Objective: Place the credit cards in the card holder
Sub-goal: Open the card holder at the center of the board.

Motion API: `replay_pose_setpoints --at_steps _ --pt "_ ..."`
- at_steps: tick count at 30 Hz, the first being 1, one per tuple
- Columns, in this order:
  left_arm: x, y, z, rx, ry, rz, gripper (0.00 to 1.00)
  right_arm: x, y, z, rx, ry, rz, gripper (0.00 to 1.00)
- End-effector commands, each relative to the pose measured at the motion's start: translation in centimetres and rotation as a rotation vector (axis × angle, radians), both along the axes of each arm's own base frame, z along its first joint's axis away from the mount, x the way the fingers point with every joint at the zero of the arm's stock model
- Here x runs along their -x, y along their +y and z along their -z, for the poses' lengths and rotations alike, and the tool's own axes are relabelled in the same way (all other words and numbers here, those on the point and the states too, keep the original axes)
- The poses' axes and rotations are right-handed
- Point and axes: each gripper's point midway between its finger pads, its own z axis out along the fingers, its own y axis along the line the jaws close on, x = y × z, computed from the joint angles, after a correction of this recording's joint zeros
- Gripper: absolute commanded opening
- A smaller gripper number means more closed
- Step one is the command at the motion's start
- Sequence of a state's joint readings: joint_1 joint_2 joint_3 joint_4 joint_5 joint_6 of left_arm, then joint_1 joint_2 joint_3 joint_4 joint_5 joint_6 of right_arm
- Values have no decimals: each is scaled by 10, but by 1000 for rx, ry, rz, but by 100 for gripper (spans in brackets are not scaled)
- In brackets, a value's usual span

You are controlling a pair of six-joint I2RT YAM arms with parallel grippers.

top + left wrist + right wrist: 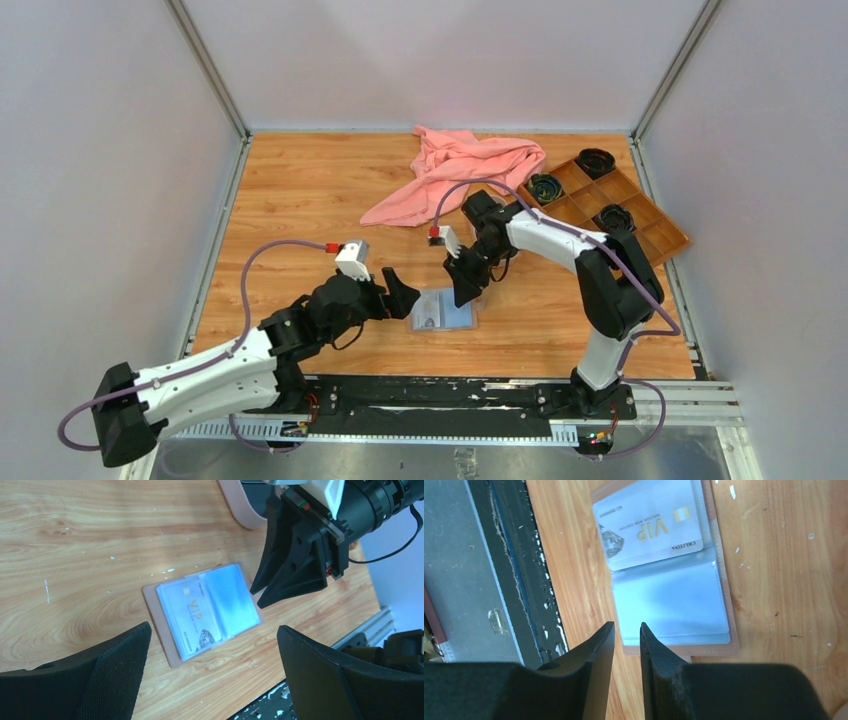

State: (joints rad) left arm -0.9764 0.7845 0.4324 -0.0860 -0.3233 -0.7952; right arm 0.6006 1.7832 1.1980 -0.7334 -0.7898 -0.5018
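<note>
Open card holder (443, 312) lies flat on the desk (300, 200) near the front edge, between both arms.
Its long axis runs left-right along the near edge. A VIP credit card (649, 527) sits in the left sleeve, its long axis front-to-back. The left gripper (400, 295) fingers are spread wide beside the holder's left end, holding nothing. The right gripper (626, 629) fingers show a narrow slit over the right end, gripping nothing. There is bare desk behind; pink cloth (455, 170) and brown tray (625, 205) are well apart.
</note>
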Motion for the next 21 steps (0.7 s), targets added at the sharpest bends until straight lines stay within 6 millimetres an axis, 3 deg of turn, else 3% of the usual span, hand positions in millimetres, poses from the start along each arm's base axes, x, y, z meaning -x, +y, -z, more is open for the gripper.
replay_pose_setpoints --at_steps 1,5,12,17,21 --pt "4 9 -2 37 -52 11 100 9 2 -28 -87 -60 -81 30" --pt "13 0 -12 110 -85 83 100 11 2 -38 -121 -93 -101 30" --pt "17 -11 -14 74 -89 158 100 8 -2 -63 -163 -184 -122 31" --pt "12 -16 -31 -28 -132 220 100 -14 -15 -111 -237 -350 -72 34" --pt "-3 -12 -61 -154 -176 237 100 -38 -36 -162 -289 -564 -21 43"
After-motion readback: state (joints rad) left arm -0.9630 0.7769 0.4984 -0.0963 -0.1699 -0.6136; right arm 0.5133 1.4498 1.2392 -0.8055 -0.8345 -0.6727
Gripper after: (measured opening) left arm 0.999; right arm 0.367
